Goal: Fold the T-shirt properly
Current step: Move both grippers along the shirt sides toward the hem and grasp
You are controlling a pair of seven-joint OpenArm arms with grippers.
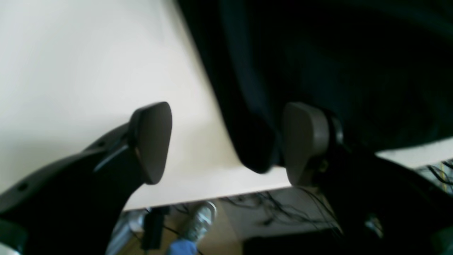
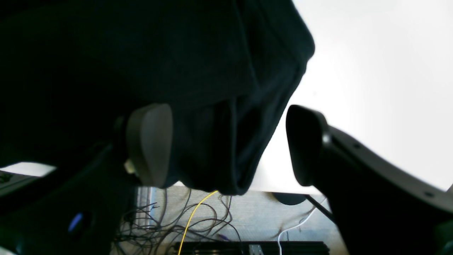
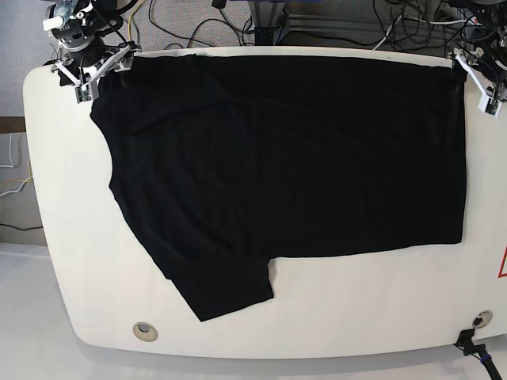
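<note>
shirt: black T-shirt (image 3: 293,158) spread flat over the white table (image 3: 63,237), one sleeve sticking out | left gripper (image 1: 226,143): fingers apart, cloth corner between them, unpinched | right gripper (image 2: 228,145): same deal, wide apart around a corner

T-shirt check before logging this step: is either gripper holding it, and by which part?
Neither. Both the left gripper and right gripper stand open around corners of the T-shirt at the table's far edge.
</note>
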